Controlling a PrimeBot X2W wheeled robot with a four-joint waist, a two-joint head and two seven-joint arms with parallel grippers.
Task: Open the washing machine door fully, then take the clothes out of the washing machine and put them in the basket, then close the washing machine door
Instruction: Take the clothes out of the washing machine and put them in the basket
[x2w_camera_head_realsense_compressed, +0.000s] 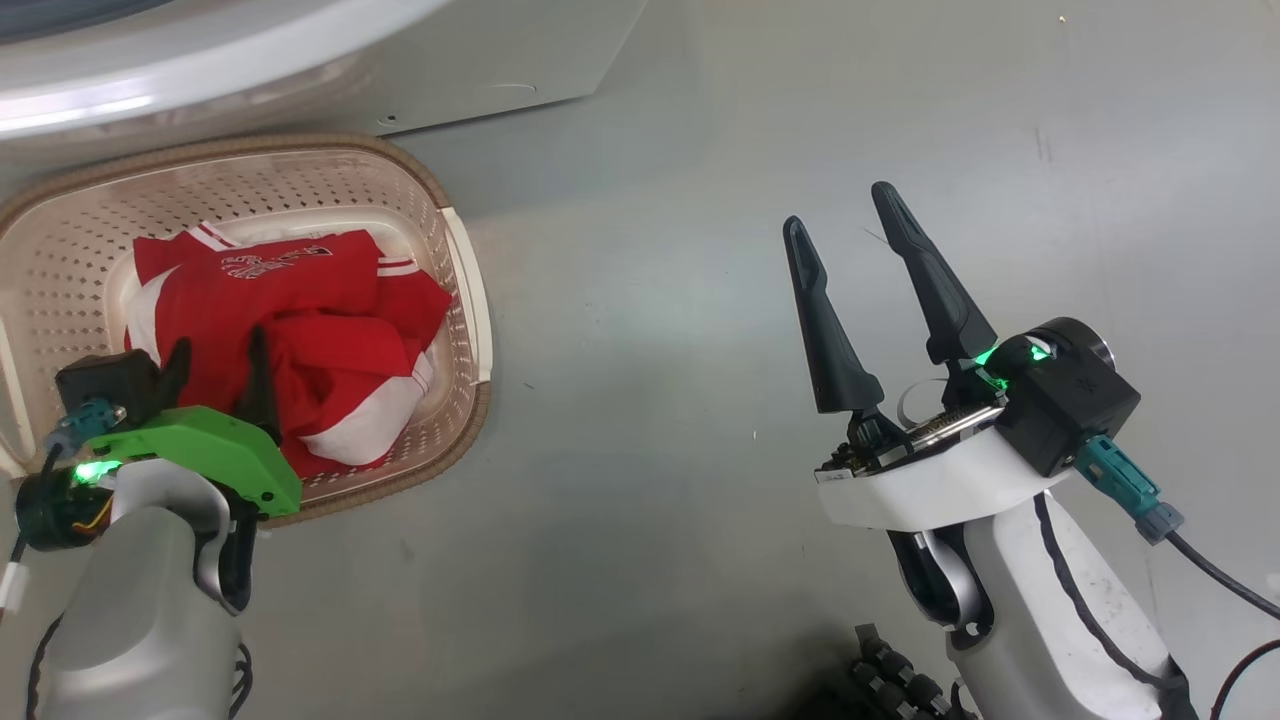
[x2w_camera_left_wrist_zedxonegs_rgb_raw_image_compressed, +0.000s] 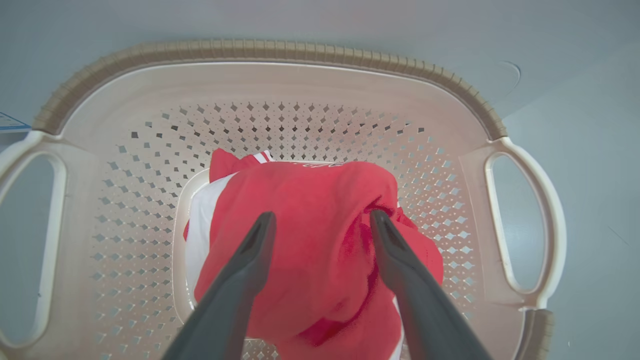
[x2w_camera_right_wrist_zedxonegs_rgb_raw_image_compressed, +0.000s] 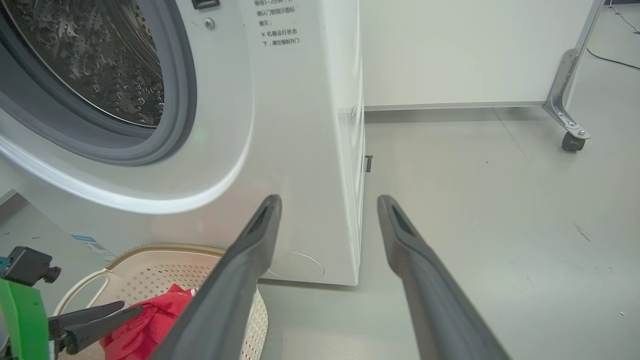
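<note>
The clothes, bright red with white trim, lie heaped in the cream perforated basket on the floor in front of the white washing machine. My left gripper hangs over the heap, open, its two fingers apart on either side of a red fold. The left wrist view shows the same: the gripper straddles the clothes inside the basket. My right gripper stands open over bare floor to the right. The washing machine door is out of view; the drum opening stands uncovered.
The basket sits close against the machine's front corner. Grey floor stretches to the right of it. A metal frame leg with a caster stands far right by a white wall panel. A cable trails from my right wrist.
</note>
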